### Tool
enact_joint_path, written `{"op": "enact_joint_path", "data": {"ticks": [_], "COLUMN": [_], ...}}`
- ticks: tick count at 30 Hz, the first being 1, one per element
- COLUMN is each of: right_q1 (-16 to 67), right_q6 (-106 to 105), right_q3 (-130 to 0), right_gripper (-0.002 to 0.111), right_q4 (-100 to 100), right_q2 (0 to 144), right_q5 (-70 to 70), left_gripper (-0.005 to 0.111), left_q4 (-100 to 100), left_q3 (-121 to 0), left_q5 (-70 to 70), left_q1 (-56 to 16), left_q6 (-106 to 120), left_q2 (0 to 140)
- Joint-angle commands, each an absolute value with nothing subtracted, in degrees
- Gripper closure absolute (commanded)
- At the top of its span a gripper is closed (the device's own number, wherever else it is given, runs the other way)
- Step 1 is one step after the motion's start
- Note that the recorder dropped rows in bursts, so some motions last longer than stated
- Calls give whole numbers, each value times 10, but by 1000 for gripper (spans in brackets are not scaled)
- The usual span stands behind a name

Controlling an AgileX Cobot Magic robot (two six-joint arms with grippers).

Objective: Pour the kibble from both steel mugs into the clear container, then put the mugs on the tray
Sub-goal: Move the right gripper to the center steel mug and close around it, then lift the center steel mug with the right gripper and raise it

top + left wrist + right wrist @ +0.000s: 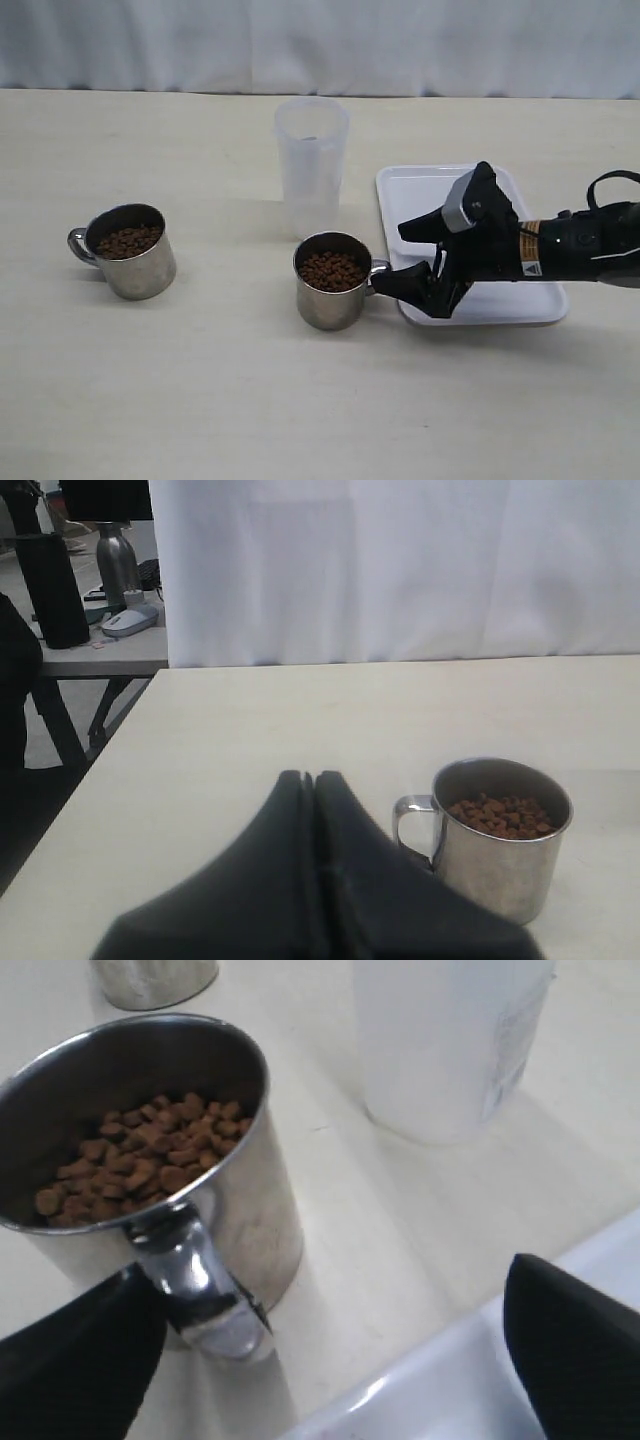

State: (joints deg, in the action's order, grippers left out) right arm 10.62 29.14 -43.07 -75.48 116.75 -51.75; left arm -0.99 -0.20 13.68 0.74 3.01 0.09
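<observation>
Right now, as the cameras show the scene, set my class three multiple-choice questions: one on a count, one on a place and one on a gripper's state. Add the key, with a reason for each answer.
1. How many steel mugs hold kibble?
A. one
B. two
C. none

2. Where does the clear container stand?
A. behind the mug nearer the right gripper
B. in front of both mugs
C. left of both mugs

3. What is the state of the right gripper?
A. shut on the handle
B. shut and empty
C. open, with that mug's handle between its fingers

Key:
1 B: brown pellets show inside both mugs.
2 A: the exterior view shows it upright just beyond that mug.
3 C: the right wrist view shows the fingers wide apart with the handle in the gap.
</observation>
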Motion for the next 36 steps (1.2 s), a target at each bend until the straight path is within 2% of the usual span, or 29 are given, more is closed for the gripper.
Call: {"op": "enact_joint_path", "data": {"ticks": [1, 6, 11, 15, 18, 27, 36], "right_q1": [108, 108, 106, 71, 74, 153, 155], "right_q6": [249, 168, 167, 337, 416, 307, 266], "right_q3": [-434, -435, -462, -458, -453, -461, -491], "right_gripper": [43, 43, 43, 43, 43, 43, 43], "right_q4": [-705, -606, -614, -889, -994, -873, -823], "right_q2": [1168, 1168, 1177, 1128, 1126, 1186, 1226], "right_q5": [-507, -507, -506, -565, -597, -508, -559], "left_gripper": [107, 107, 107, 107, 107, 107, 107], "left_q4": [-8, -8, -8, -8, -8, -8, -8], "left_q3": [0, 0, 0, 0, 0, 0, 0], "left_q5": [133, 133, 134, 133, 133, 133, 133], "left_q1": [6, 6, 6, 6, 6, 6, 6], "left_q6": [29, 29, 29, 29, 29, 29, 29], "left_q2": [0, 0, 0, 0, 0, 0, 0]}}
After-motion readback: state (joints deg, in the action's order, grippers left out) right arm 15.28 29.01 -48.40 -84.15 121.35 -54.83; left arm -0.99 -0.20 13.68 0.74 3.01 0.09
